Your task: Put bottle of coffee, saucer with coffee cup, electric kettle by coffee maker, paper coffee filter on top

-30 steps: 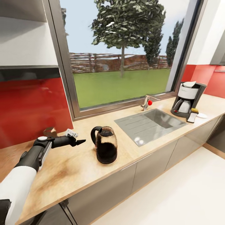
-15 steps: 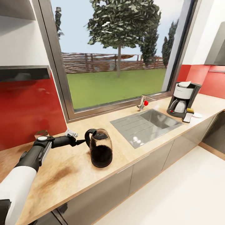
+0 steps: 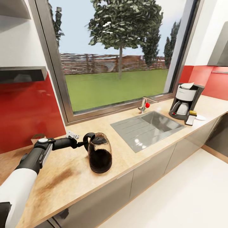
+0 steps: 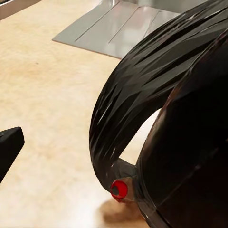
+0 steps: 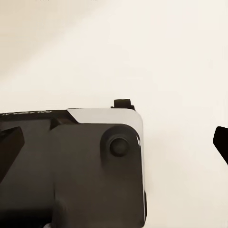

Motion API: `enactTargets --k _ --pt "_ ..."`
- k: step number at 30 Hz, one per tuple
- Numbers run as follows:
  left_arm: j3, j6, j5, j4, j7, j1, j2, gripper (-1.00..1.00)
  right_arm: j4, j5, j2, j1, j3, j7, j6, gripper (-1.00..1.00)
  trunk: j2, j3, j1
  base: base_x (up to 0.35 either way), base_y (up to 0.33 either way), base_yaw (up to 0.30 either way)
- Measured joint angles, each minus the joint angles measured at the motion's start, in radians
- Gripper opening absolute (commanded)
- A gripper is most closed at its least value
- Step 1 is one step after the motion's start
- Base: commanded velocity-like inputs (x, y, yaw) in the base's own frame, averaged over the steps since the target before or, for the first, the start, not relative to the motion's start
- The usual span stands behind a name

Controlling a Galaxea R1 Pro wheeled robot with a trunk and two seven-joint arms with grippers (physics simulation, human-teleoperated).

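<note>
Black fingers of the left gripper (image 3: 83, 144) reach level over the counter (image 3: 63, 177) and end right at the handle (image 3: 87, 138) of the kettle (image 3: 99, 152). In the left wrist view one finger tip (image 4: 9, 147) shows at the edge, well clear of the black handle (image 4: 142, 90), so the claw reads as apart, with the handle in front of it and nothing clamped. Whether a finger touches the handle I cannot tell.

From the claw, the kettle stands upright at 3 o'clock, a glass body, dark in its lower half, with a black lid and a small red spot (image 4: 118, 189) at the base of the handle. The left arm (image 3: 34, 158) runs back toward 8 o'clock, black near the wrist and white lower down.

From the kettle, the steel sink (image 3: 147, 126) lies at about 2 o'clock, set into the counter, with the tap (image 3: 145, 104) at its far edge below the window (image 3: 117, 53). Farther on at 2 o'clock sits the coffee maker (image 3: 185, 100), a white paper filter (image 3: 186, 85) on top and small items just beside its base, too small to name.

The right wrist view shows a black and white robot part (image 5: 76, 166) over a pale floor (image 5: 142, 47); a dark finger tip (image 5: 221, 142) pokes in at each side edge, wide apart, so that claw stands open.
</note>
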Motion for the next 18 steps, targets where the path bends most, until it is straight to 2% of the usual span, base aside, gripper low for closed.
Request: enactTargets --k 18 --pt "0.000 0.001 0.001 0.011 0.001 0.000 0.000 1.00 0.000 0.000 0.000 0.000 0.000 0.000 0.000 1.00 0.000 0.000 0.000 0.046 -0.008 0.000"
